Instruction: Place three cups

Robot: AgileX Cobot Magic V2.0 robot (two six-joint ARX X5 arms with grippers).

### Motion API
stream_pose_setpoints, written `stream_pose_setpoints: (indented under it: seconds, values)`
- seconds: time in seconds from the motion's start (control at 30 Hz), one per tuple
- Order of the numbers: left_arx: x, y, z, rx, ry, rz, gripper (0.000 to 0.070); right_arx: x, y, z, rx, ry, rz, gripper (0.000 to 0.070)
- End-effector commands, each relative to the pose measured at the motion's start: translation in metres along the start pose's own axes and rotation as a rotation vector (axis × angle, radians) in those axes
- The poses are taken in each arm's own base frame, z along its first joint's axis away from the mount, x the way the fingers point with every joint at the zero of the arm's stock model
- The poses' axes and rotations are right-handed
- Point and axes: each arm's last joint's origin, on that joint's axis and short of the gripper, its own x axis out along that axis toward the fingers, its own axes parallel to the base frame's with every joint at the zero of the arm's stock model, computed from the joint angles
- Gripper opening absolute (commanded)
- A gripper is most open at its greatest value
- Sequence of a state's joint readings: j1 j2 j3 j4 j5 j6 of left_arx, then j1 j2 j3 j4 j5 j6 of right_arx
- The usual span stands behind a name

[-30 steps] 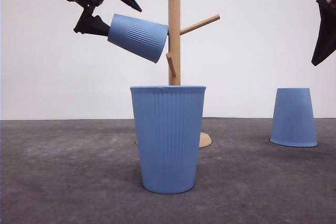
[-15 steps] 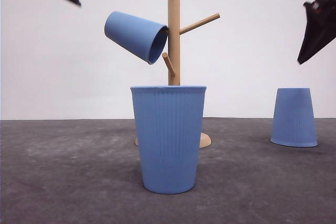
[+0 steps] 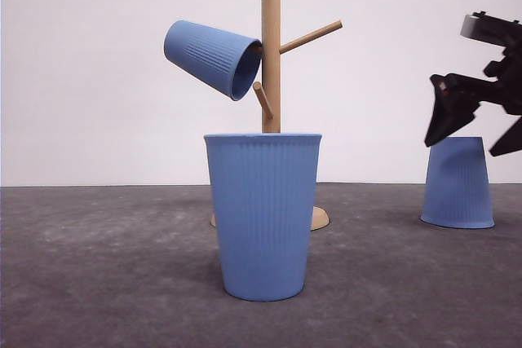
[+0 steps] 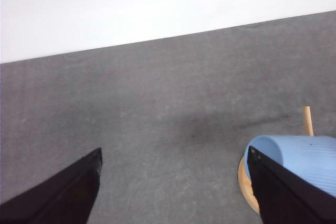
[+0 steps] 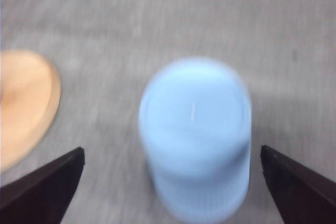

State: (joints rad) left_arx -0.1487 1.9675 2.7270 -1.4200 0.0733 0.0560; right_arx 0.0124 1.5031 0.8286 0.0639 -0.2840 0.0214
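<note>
One blue cup [image 3: 210, 59] hangs tilted on a peg of the wooden rack [image 3: 271, 46], mouth toward the pole. From the left wrist, that cup [image 4: 302, 158] lies beside the right finger, and my left gripper [image 4: 174, 155] is open over bare table with nothing in it. A second cup [image 3: 263, 213] stands upright at the front centre. A third cup [image 3: 457, 185] sits upside down at the right. My right gripper [image 3: 463, 144] hovers open just above it. In the blurred right wrist view, this cup [image 5: 195, 135] lies between the spread fingers of my right gripper [image 5: 171, 153], flat base up.
The rack's round wooden base [image 3: 318, 218] sits behind the upright cup and shows again as the rack base [image 5: 23, 103] beside the upside-down cup. Grey table [image 3: 98, 266] spreads left and front. A white wall stands behind.
My left gripper let go of the cup, which stays on the peg, and rose out of the front view. My right gripper came down and inward toward the upside-down cup.
</note>
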Motion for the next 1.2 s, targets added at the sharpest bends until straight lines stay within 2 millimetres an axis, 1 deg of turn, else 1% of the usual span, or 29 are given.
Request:
stream_pose_setpoints:
  seconds: [0.0, 0.13, 0.27, 0.3, 0.47, 0.5, 0.6, 0.73, 0.83, 0.97, 1.07, 1.17]
  values:
    - [0.005, -0.005, -0.003, -0.006, 0.049, 0.017, 0.0516, 0.012, -0.003, 0.002, -0.012, 0.008, -0.003, 0.07]
    - [0.011, -0.015, -0.005, 0.015, 0.076, 0.037, 0.0516, 0.031, -0.009, 0.004, -0.021, 0.013, -0.005, 0.07]
    - [0.023, -0.021, -0.009, 0.024, 0.127, 0.022, 0.0516, 0.043, -0.013, 0.007, -0.021, 0.012, -0.005, 0.07]
    - [0.027, -0.022, -0.011, 0.026, 0.145, 0.02, 0.0516, 0.044, -0.013, 0.007, -0.02, 0.016, -0.004, 0.0687]
    - [0.053, -0.025, -0.023, 0.033, 0.258, 0.013, 0.0516, 0.046, -0.013, 0.011, -0.028, 0.002, 0.0, 0.0475]
    - [0.057, -0.026, -0.026, 0.035, 0.278, 0.011, 0.0516, 0.046, -0.013, 0.013, -0.029, -0.001, 0.004, 0.0447]
    - [0.066, -0.027, -0.032, 0.037, 0.324, 0.011, 0.0515, 0.045, -0.013, 0.017, -0.023, 0.004, 0.016, 0.0392]
    - [0.072, -0.026, -0.04, 0.044, 0.373, 0.045, 0.0515, 0.043, -0.011, 0.024, -0.005, 0.025, 0.07, 0.036]
    - [0.067, -0.023, -0.046, 0.049, 0.398, 0.086, 0.0514, 0.039, -0.008, 0.04, 0.01, 0.041, 0.129, 0.035]
    - [0.054, -0.019, -0.058, 0.048, 0.428, 0.113, 0.0513, 0.025, -0.001, 0.075, 0.015, 0.043, 0.219, 0.0348]
    - [0.045, -0.016, -0.07, 0.042, 0.463, 0.124, 0.0512, 0.007, 0.007, 0.105, 0.009, 0.026, 0.297, 0.0348]
    - [0.04, -0.012, -0.088, 0.032, 0.516, 0.131, 0.0512, -0.017, 0.014, 0.132, -0.005, -0.011, 0.37, 0.0348]
